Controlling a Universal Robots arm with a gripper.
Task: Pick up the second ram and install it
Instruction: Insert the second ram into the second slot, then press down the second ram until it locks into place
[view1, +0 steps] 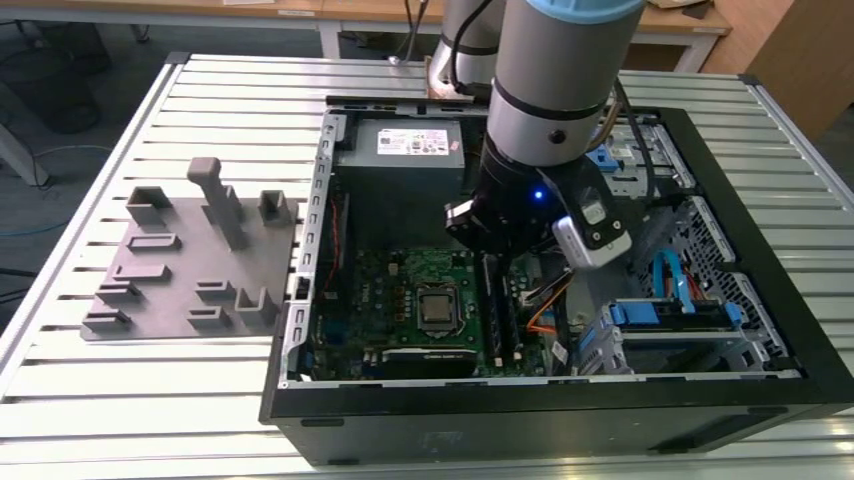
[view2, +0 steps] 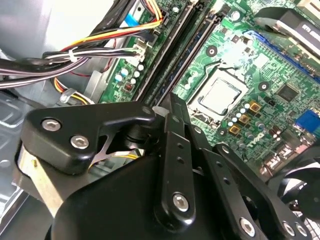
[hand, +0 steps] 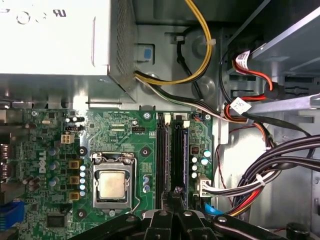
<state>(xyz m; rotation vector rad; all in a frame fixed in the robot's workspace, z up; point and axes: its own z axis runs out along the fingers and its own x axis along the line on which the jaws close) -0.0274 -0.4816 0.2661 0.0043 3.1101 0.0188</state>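
ram (view1: 497, 310) looks stood on edge in a slot (hand: 176, 150) beside the cpu (hand: 112, 185), mid case (view1: 747, 395). can't tell which of the two slots it's in, or whether it's fully down. long axis runs along the slot, from the psu (view1: 400, 145) end toward the opposite case wall, contacts down. gripper (hand: 176, 192) hangs over the slots, fingers clenched together with nothing visibly pinched.

risks: a push at one end only could cock the stick so a latch stays open. if it sits off the slot line, it could load the board (view2: 260, 65). cables (hand: 240, 187) run just beside the slots.
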